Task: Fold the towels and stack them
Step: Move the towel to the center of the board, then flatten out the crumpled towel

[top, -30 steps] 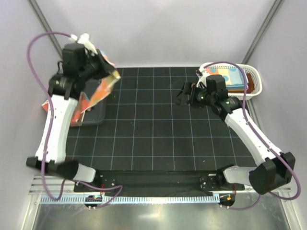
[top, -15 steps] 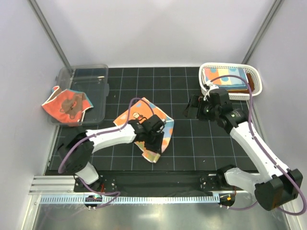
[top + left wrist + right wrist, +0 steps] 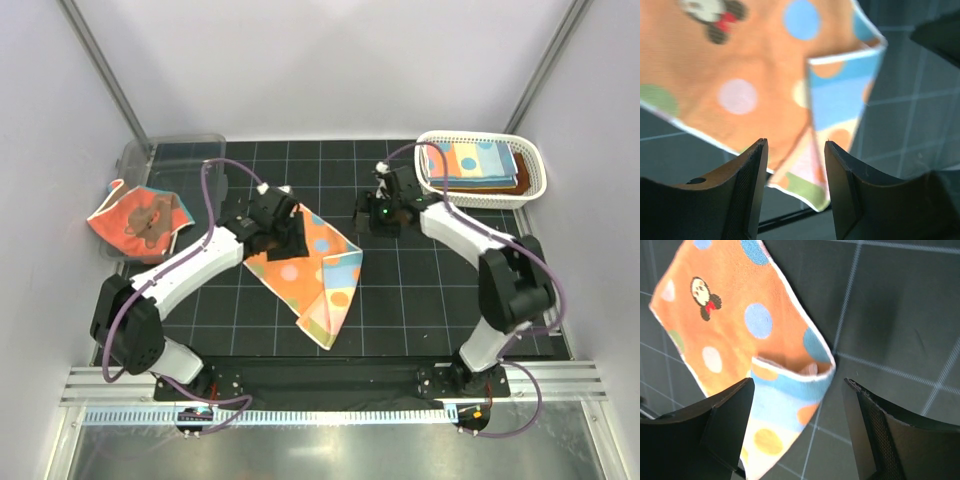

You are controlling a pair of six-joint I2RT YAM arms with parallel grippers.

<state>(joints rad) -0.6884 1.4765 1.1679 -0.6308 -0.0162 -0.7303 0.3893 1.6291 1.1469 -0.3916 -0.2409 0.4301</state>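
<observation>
An orange and light-blue polka-dotted towel [image 3: 322,272] lies spread on the black grid mat, with its right corner folded over. My left gripper [image 3: 291,236] hovers open over its upper left part; in the left wrist view the towel [image 3: 740,65] lies below the left gripper [image 3: 795,146], with nothing between the jaws. My right gripper [image 3: 373,217] stands open just right of the towel; in the right wrist view the folded corner [image 3: 790,385] lies under the right gripper [image 3: 799,384]. A coral-red bear towel [image 3: 138,222] hangs over the clear bin's edge. Folded towels [image 3: 478,160] lie stacked in the basket.
The white lattice basket [image 3: 535,172] stands at the back right corner of the mat. The clear plastic bin [image 3: 180,155] stands at the back left. Grey walls close in on both sides, and a metal rail runs along the near edge.
My left gripper carried the polka-dotted towel from high over the bin down onto the mat and opened, letting it go. The right gripper moved left toward the towel's corner, its jaws narrowing a little.
</observation>
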